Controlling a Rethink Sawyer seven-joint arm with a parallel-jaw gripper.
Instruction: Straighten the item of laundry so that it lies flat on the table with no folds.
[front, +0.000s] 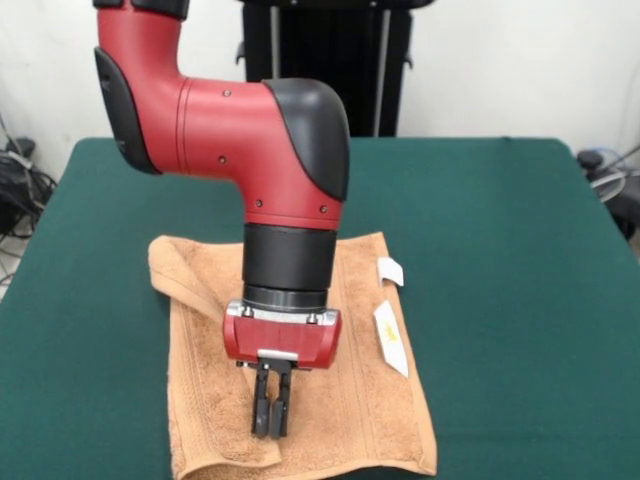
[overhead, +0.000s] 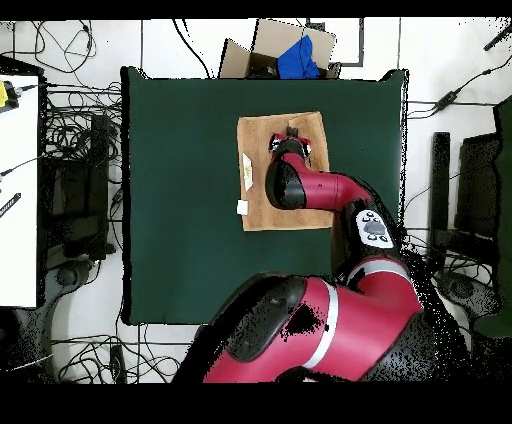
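Front view: the near edge of the light orange-tan terry-cloth towel is cut off by the picture's bottom edge, so its near left corner is not fully seen. The red and black arm's wrist and red gripper hide the towel's middle. The black fingers stand close together; whether any cloth is pinched between them cannot be told. Print on the small white tags is too small to read. The dark green felt worktop runs out of frame at both sides and at the bottom.

Overhead view: the arm covers the towel's right part; the gripper shows beyond the wrist.
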